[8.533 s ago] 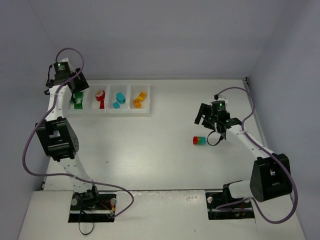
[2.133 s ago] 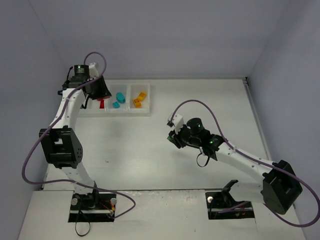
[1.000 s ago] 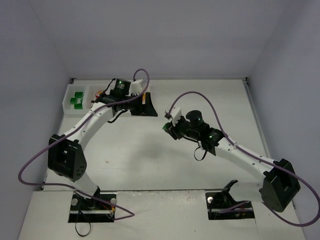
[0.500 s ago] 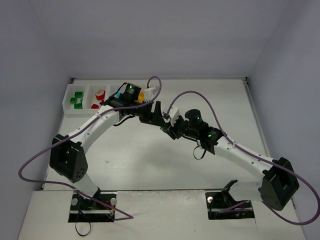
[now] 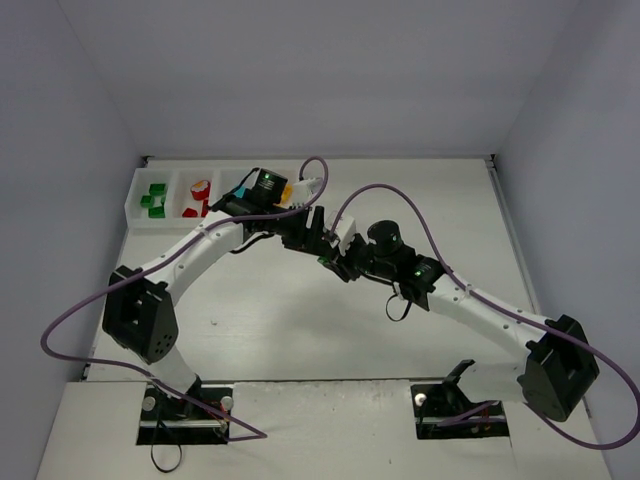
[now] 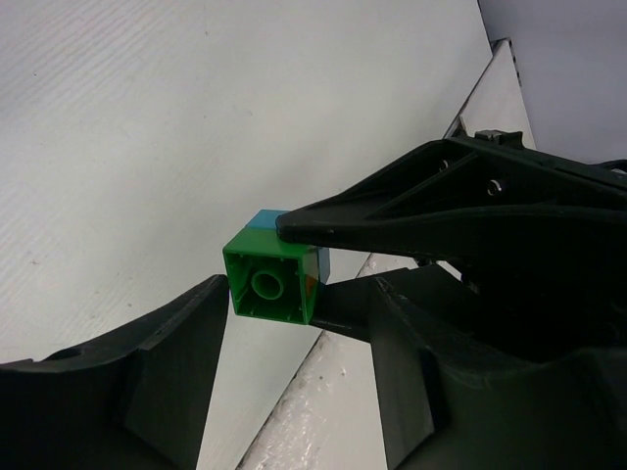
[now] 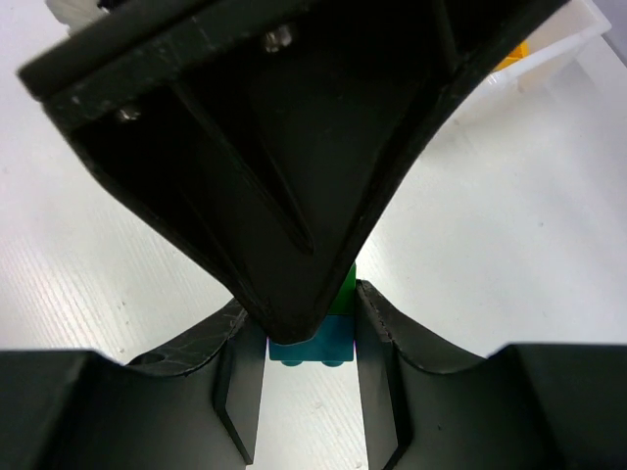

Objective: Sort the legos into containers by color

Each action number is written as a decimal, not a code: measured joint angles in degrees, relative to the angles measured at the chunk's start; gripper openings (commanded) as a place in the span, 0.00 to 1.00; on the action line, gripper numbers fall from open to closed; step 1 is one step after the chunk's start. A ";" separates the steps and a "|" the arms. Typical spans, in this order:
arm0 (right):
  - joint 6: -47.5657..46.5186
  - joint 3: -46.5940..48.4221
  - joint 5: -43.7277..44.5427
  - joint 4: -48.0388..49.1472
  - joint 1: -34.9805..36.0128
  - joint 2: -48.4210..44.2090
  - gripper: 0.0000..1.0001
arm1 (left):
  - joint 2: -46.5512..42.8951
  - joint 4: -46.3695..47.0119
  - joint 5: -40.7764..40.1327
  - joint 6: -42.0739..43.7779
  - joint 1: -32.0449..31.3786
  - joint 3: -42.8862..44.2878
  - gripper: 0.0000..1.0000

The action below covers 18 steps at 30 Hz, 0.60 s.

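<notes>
Presently Held: One Multicoloured Brick Stack, Mid-Table

Item 1. A stack of legos point(image 6: 272, 277), green and cyan-blue with a sliver of red on one side, is gripped by the right gripper point(image 7: 306, 328). Its two black fingers point(image 7: 235, 392) are closed narrowly against opposite faces of the stack. The green brick's hollow underside is turned toward the left wrist camera.

Item 2. The left gripper point(image 6: 297, 282) is spread wide. Its fingers point(image 6: 137, 382) are placed on either side of the stack and are not seen touching it.

Item 3. Both grippers are met over the white table point(image 5: 300, 330), just in front of the right end of the tray point(image 5: 134, 212). Whether the stack touches the table cannot be told.

Item 4. The tray is set at the far left. Green bricks point(image 5: 153, 198) are seen in its leftmost compartment, red bricks point(image 5: 198, 198) in the next, and a yellow-orange brick point(image 5: 285, 190) in the last. The third compartment is largely covered by the left arm.
</notes>
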 measured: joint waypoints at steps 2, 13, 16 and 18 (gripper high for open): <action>0.00 0.00 -0.02 -0.02 0.13 -0.07 0.01 | 0.28 -0.24 0.15 0.22 0.00 0.00 0.50; 0.04 0.00 -0.44 -0.94 0.17 -0.57 0.01 | 1.42 -0.55 0.79 1.84 0.13 -0.44 0.31; 0.07 0.00 -0.44 -1.53 0.17 -0.61 0.02 | 1.68 -0.55 1.29 2.05 0.13 -0.52 0.24; 0.07 0.00 -0.44 -1.62 0.17 -0.68 0.05 | 1.73 -0.55 1.55 2.14 0.13 -0.52 0.14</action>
